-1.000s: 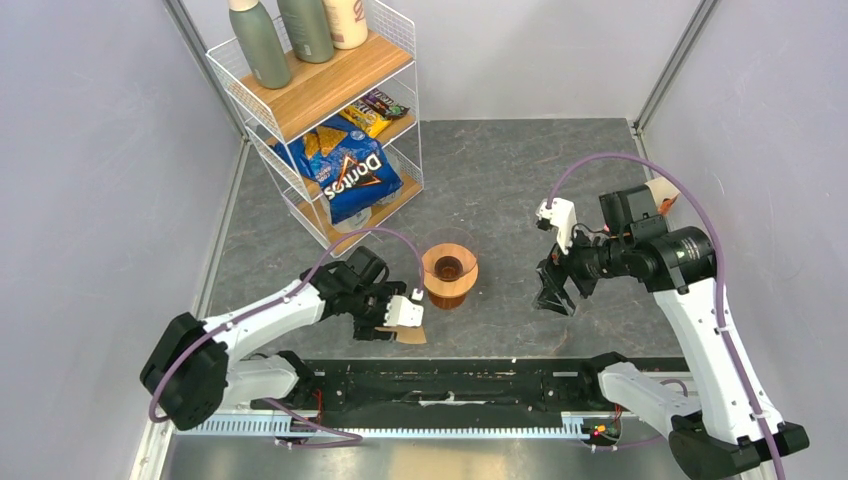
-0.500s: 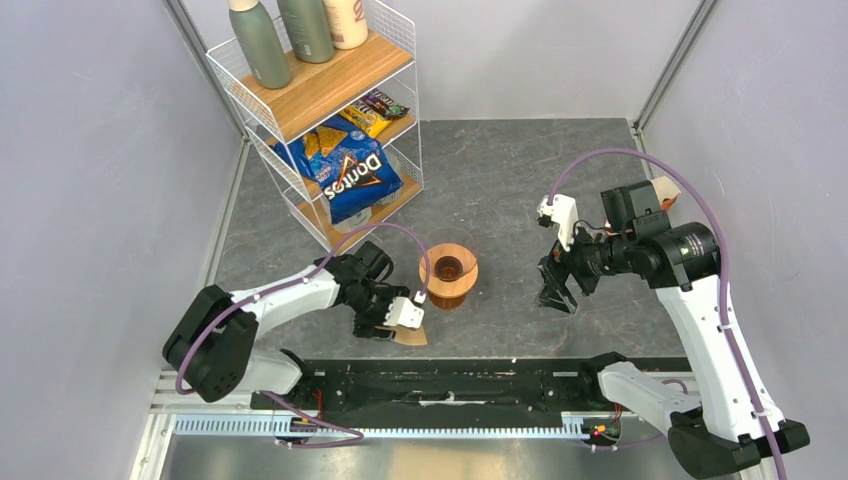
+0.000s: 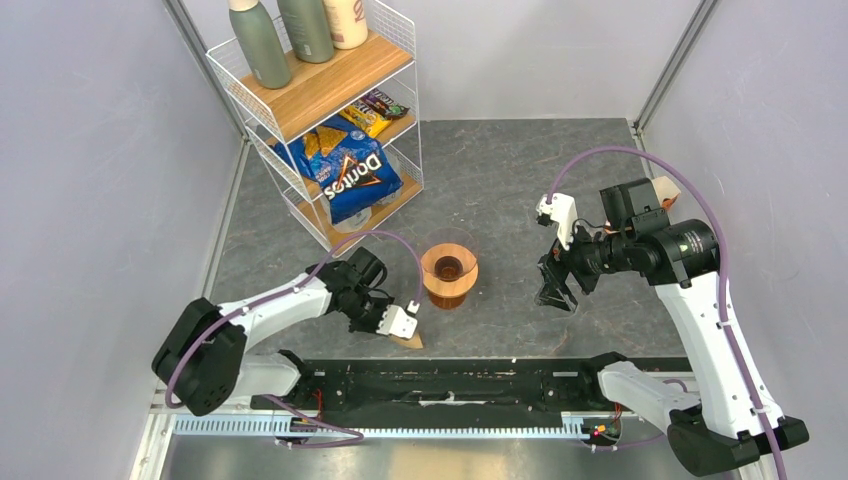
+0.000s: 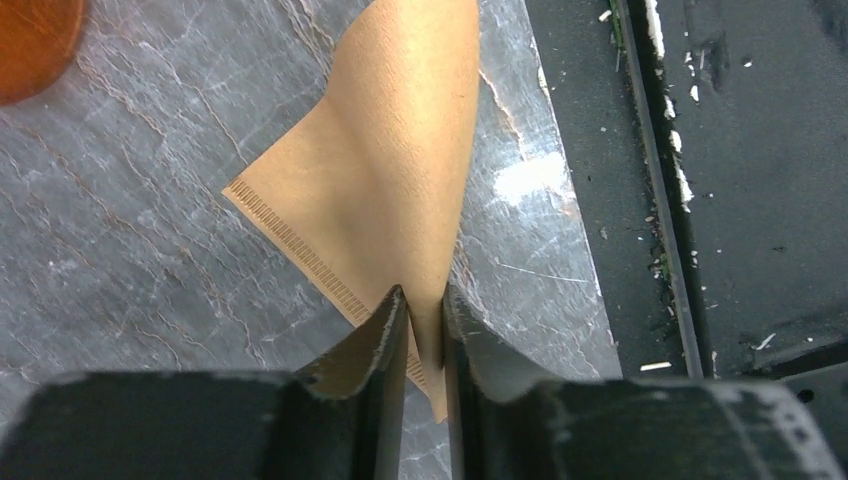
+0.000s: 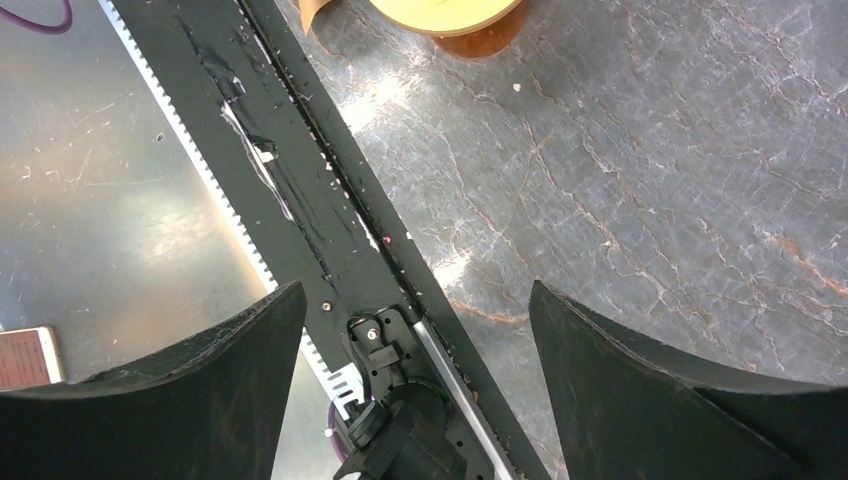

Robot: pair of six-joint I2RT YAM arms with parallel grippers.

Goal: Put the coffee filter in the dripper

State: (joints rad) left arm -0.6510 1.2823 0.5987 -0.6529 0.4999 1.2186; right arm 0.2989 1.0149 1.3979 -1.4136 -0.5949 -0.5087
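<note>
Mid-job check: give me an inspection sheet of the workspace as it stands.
Surface: grey marbled table; specks on the black front rail.
Job's things: coffee filter pinched by its edge, low over the table; dripper seems seated in the wooden ring atop the amber beaker, no filter inside.
Clutter: wire rack with bottles, Doritos bag, snack bars.
Grippers: left gripper shut on coffee filter; right gripper open, empty.
Cables: purple cables arch free, none snagged.
Surroundings: grey walls.

"Doritos" on the blue chip bag (image 3: 350,175) in the wire rack (image 3: 300,200).
</note>
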